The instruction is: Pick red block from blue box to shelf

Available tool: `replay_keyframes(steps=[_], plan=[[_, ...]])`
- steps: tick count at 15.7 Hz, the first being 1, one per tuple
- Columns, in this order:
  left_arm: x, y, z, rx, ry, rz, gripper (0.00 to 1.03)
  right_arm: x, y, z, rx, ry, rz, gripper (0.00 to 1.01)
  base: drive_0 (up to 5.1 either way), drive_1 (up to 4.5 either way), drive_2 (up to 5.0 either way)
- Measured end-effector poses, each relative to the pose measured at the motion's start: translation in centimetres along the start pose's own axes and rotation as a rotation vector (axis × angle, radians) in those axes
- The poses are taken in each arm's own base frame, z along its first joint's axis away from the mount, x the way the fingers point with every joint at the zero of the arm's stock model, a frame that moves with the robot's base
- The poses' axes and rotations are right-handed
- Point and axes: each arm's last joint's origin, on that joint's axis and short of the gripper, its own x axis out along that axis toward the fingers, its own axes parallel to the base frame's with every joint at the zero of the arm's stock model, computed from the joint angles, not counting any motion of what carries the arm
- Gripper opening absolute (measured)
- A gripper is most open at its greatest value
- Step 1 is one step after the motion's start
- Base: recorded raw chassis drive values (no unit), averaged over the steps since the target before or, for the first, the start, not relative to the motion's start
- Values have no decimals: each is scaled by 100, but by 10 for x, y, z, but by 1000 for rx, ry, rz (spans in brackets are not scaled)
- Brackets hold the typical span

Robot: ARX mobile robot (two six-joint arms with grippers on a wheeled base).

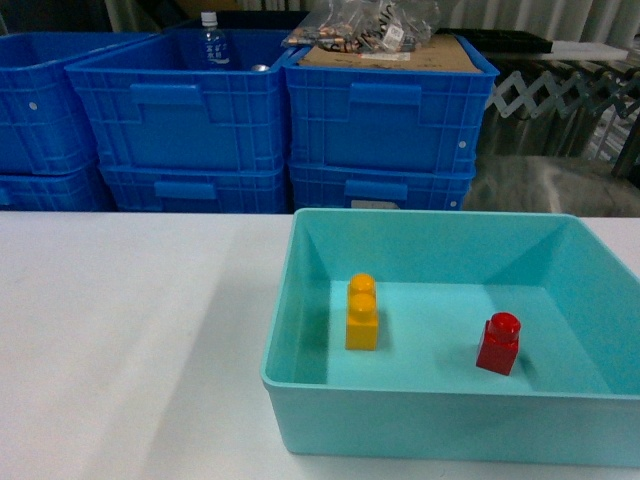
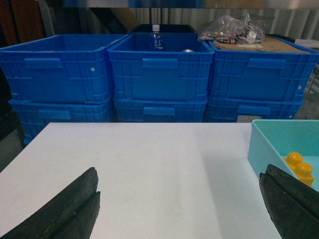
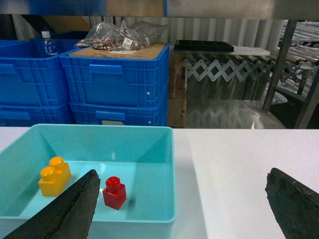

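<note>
The red block stands upright on the floor of the blue box, toward its right side, stud up. In the right wrist view the red block sits just right of my left finger tip, inside the blue box. My right gripper is open, held high by the box's near right corner, holding nothing. My left gripper is open over bare table, with the blue box at its right finger. Neither gripper shows in the head view. The shelf shows as shiny steel tiers behind the table.
A yellow-orange two-stud brick stands left of the red block in the box. Dark blue crates are stacked behind the white table; one holds a bottle, another cardboard with plastic bags. A metal post stands far right.
</note>
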Motion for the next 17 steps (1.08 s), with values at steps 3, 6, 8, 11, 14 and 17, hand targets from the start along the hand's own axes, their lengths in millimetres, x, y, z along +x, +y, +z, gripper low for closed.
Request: replay_keyframes(steps=[3, 6, 8, 11, 14, 17], plan=[[0, 0, 0, 0, 0, 0, 98, 0, 0, 0, 0, 0, 0, 98, 0, 0, 0], [0, 0, 0, 0, 0, 0, 98, 0, 0, 0, 0, 0, 0, 98, 0, 0, 0], [0, 0, 0, 0, 0, 0, 98, 0, 0, 0, 0, -1, 0, 98, 0, 0, 0], [0, 0, 0, 0, 0, -1, 98, 8, -1, -5, 6, 202, 104, 98, 0, 0, 0], [0, 0, 0, 0, 0, 0, 98, 40, 11, 17, -7, 250, 176, 98, 0, 0, 0], [0, 0, 0, 0, 0, -1, 98, 176, 67, -4, -42, 572, 226, 98, 0, 0, 0]])
